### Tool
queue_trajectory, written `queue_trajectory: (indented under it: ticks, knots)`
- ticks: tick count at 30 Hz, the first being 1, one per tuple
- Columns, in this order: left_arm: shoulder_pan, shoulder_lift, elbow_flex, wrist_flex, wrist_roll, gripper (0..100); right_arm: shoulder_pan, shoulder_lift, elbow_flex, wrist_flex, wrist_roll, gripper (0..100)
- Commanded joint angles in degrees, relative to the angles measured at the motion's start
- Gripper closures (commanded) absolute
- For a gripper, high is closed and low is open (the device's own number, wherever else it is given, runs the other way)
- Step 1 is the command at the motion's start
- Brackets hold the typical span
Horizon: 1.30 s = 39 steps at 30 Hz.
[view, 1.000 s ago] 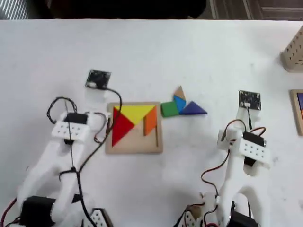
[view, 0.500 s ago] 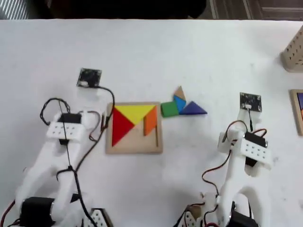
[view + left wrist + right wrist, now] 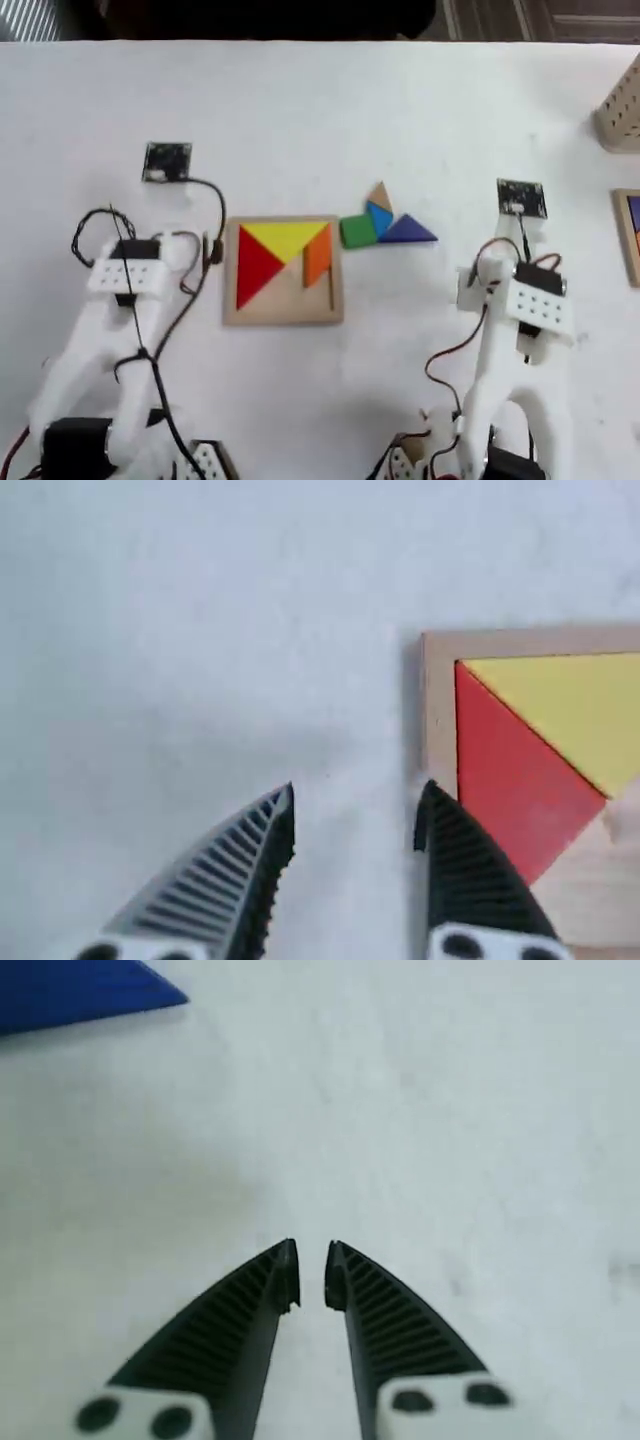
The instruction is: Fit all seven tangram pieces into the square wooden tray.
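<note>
The square wooden tray [image 3: 283,308] lies mid-table and holds a yellow triangle [image 3: 283,238], a red triangle [image 3: 256,270] and an orange parallelogram [image 3: 318,255]. Just right of it lie a green square [image 3: 357,231], a small blue piece [image 3: 379,217], a tan triangle [image 3: 378,193] and a dark blue triangle [image 3: 408,231]. My left gripper [image 3: 355,798] is open and empty over bare table, one fingertip beside the tray [image 3: 436,710] edge near the red triangle [image 3: 515,790]. My right gripper [image 3: 310,1262] is all but shut, empty, with a corner of the dark blue triangle [image 3: 80,990] ahead.
The left arm [image 3: 120,275] stands left of the tray and the right arm [image 3: 525,305] to the right of the loose pieces. A pale perforated block [image 3: 620,110] and part of another tray [image 3: 630,235] sit at the far right edge.
The left arm has swung left, away from the tray. The right arm has shifted slightly. The pieces have not moved.
</note>
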<state>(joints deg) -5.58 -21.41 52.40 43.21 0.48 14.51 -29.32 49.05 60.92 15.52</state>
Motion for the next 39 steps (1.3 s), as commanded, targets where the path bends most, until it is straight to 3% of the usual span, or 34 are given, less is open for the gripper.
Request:
queue_trajectory:
  ticks: [1, 7, 13, 22, 28, 34, 39]
  knots:
    - [-1.2, -2.1, -0.7, -1.1, 0.6, 79, -5.2, -1.4, -7.4, 4.4, -2.2, 89.9]
    - [-1.5, -1.7, -0.7, -1.1, 0.7, 79, -10.3, -1.3, -11.9, 3.2, -14.2, 89.4]
    - [-1.6, 7.7, -7.1, 0.9, 0.7, 79, -15.9, 5.8, -14.8, -1.9, -20.6, 89.4]
    - [-2.4, 11.6, -11.8, 5.1, 0.4, 79, -19.2, 28.2, -31.6, -7.6, -20.8, 89.2]
    - [-2.2, 11.6, -11.8, 5.0, 0.3, 79, -19.4, 41.6, -43.0, -6.5, -20.7, 89.0]
    - [-2.1, 11.6, -12.0, 5.0, 0.3, 79, -22.5, 49.0, -54.0, -2.3, -17.1, 77.9]
    - [-2.1, 11.6, -12.0, 5.0, 0.2, 79, -25.3, 57.2, -61.7, -2.3, -19.4, 79.6]
